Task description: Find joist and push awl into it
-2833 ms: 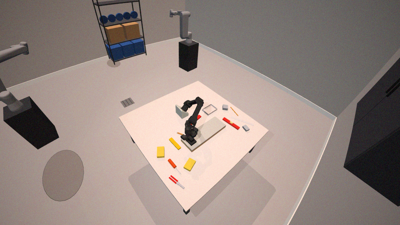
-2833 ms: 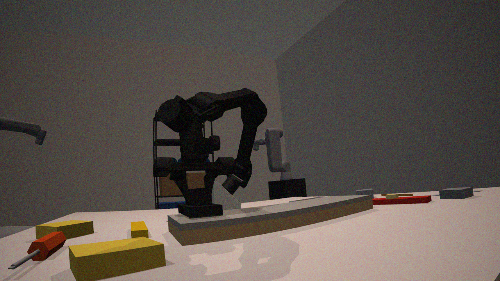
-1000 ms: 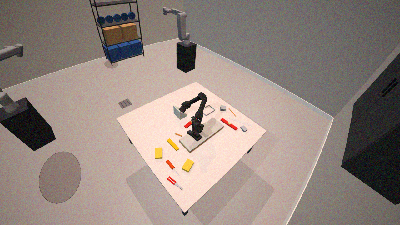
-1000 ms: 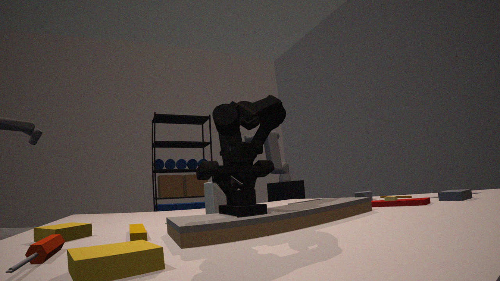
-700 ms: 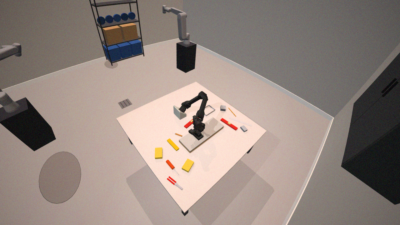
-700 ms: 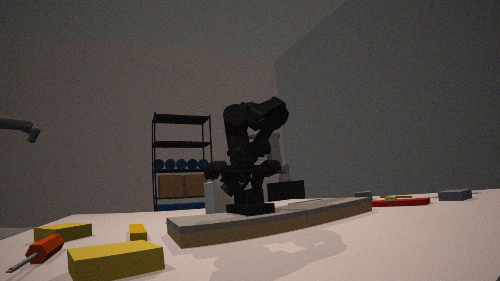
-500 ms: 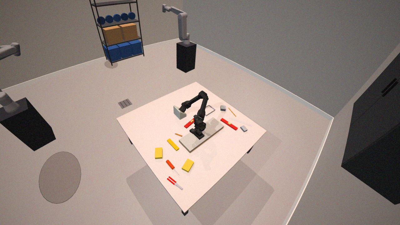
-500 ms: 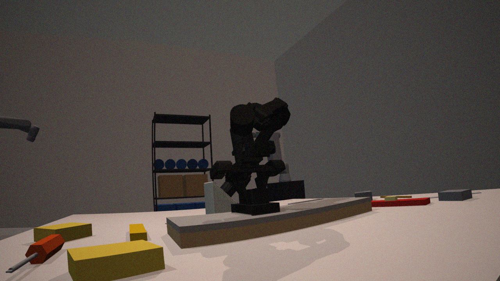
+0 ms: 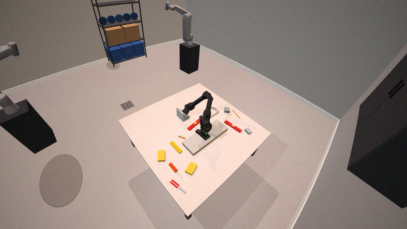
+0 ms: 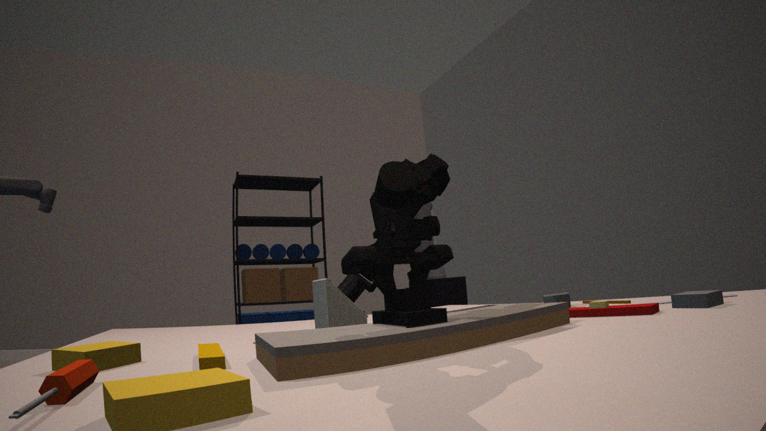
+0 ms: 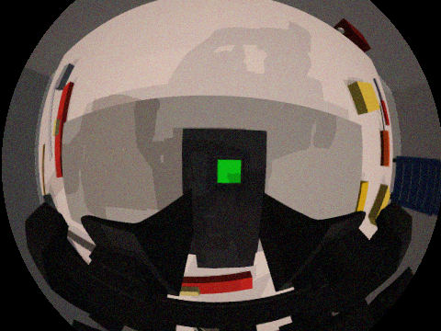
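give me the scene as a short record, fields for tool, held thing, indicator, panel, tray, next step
tool: shut on the stud finder
stud finder: on or just above the panel, which cannot be told
indicator: green square lit on its top
panel: grey, on a brown base, no hole visible, partly covered
tray: grey rim, beyond the panel, partly behind the arm
next step: probably note this spot, then take the stud finder to the tray
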Available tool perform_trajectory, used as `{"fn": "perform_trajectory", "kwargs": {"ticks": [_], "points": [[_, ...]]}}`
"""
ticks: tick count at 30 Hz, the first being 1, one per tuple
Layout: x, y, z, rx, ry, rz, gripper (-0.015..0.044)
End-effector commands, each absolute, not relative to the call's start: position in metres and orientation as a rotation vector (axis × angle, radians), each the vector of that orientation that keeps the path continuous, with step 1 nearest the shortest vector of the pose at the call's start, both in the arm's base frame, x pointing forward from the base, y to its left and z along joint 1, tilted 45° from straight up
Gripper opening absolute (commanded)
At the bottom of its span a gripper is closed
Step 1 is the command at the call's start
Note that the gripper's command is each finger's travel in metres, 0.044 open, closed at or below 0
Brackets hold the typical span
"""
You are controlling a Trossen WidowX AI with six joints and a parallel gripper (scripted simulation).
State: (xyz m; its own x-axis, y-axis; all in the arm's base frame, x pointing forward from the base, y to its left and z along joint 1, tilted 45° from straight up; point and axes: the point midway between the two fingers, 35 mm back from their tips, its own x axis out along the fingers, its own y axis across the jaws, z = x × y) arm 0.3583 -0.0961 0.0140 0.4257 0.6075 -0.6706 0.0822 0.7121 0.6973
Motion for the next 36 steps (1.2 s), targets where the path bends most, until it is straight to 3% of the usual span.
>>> {"fn": "perform_trajectory", "kwargs": {"ticks": [1, 36], "points": [[0.360, -0.088, 0.022, 0.738, 1.099, 0.373, 0.0000], [0.366, -0.032, 0.077, 0.741, 1.098, 0.375, 0.0000]]}}
